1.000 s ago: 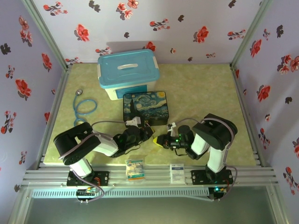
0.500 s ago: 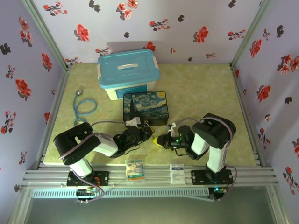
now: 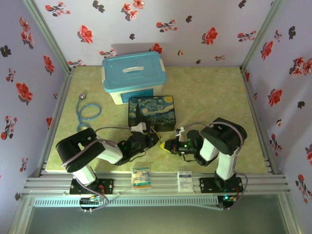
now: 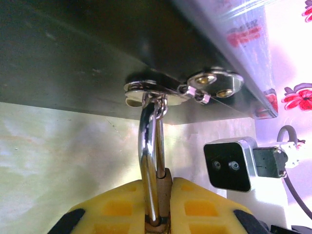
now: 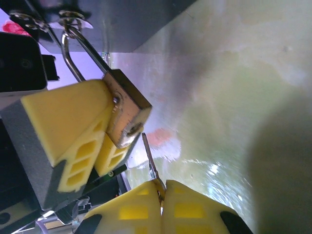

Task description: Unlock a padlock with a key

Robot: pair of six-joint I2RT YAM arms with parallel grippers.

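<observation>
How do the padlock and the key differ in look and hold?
The padlock is a blocky brass body; the key is a thin silver sliver, far smaller. The padlock is hooked by its shackle through the box's hasp, gripped by the left gripper; the key is free, pinched in the right gripper. Both sit between yellow pads.

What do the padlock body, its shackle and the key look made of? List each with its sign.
The padlock body looks like brass: dull gold, scuffed edges. Its shackle looks like polished steel, mirror-bright. The key seems plain grey metal, thin and glinting.
</observation>
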